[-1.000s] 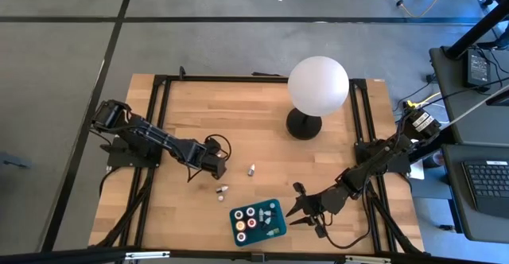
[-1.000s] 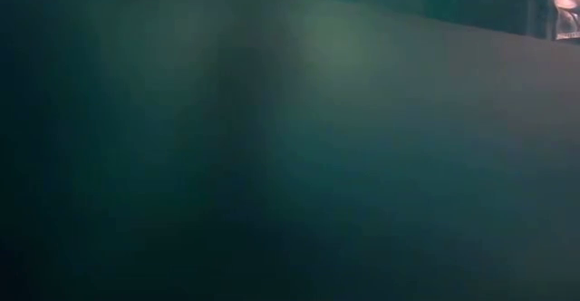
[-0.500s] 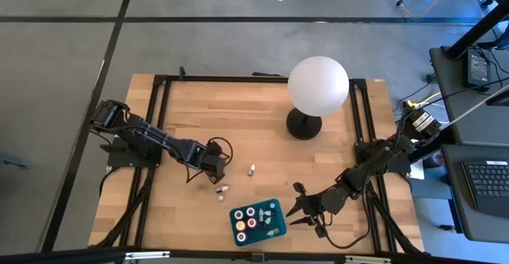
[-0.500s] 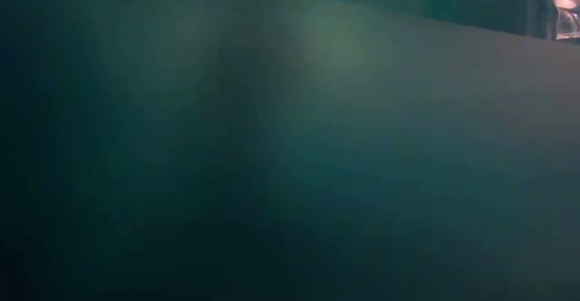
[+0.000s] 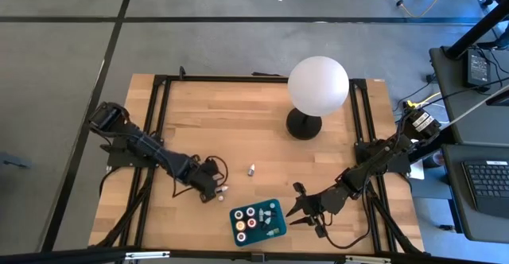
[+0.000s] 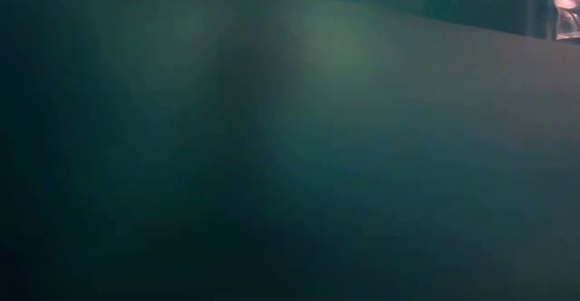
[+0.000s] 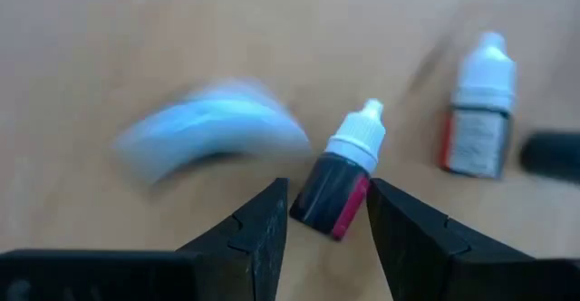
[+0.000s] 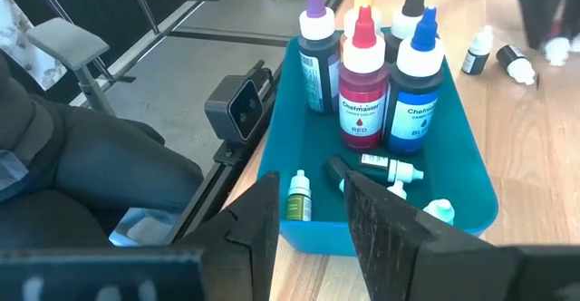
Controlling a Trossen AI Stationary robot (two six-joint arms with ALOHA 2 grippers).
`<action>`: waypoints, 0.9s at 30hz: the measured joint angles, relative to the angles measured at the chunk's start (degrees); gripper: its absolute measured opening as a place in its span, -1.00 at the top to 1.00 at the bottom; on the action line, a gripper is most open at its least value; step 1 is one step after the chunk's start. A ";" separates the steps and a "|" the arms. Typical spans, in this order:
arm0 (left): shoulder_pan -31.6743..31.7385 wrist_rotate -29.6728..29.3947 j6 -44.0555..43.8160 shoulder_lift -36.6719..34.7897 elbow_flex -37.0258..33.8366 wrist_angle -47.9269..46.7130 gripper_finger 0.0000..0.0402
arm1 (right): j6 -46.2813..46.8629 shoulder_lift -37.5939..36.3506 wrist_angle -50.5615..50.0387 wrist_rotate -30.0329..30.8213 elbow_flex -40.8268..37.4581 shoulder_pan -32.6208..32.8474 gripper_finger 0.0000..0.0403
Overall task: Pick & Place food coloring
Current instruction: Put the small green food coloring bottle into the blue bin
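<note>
On the left side of the wooden table (image 5: 199,121), the left arm is reaching forward and low, and the left gripper (image 5: 216,191) is sitting over a small dark bottle (image 7: 340,179) with a white cap. In the left wrist view this bottle is lying tilted between the two dark fingers (image 7: 263,233). The jaws are standing narrow on both sides of it, but I cannot tell if they are already touching it. Beside it a pale blurred object (image 7: 213,133) is lying on the wood, too smeared to be named. A little farther, a second small bottle (image 7: 478,106) with a white cap and a red label is standing upright, apart from the first one (image 5: 251,169). Bare wood is lying open around these small bottles.

In the middle, near the front edge, the teal tray (image 5: 269,226) is holding the food coloring already gathered. In the right wrist view, tall bottles (image 8: 362,79) of purple, red, blue, yellow and black are standing upright at one end, and a few tiny bottles (image 8: 299,197) are lying or standing at the other end. The low view is showing only a dark teal surface.

Behind, the white globe lamp (image 5: 318,85) is standing on its black base, well apart from the bottles.

On the right, the right gripper (image 5: 304,208) is waiting just beside the tray, with its jaws partly open and holding nothing. A person's dark trouser leg (image 8: 72,174) is showing beyond the table edge.
</note>
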 joint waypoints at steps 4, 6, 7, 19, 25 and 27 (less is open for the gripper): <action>-3.91 -3.22 1.58 0.12 -0.04 1.02 0.26 | -0.02 0.00 0.00 0.00 0.00 0.00 0.36; -5.19 -4.88 1.44 0.17 -0.08 1.26 0.27 | -0.02 0.00 0.00 0.00 0.00 0.00 0.36; -5.57 -5.29 1.22 0.20 -0.09 1.33 0.27 | -0.02 0.00 -0.02 0.00 0.00 0.00 0.36; -7.01 -4.31 3.61 0.22 1.35 1.82 0.51 | -0.04 0.00 -0.01 0.00 0.00 0.00 0.36; -6.61 -6.56 3.62 0.22 1.60 2.39 0.70 | -0.02 0.00 0.00 -0.01 0.00 0.00 0.36; -6.38 -6.65 2.38 0.22 1.60 2.41 0.73 | 0.00 0.00 -0.01 -0.01 0.00 0.00 0.36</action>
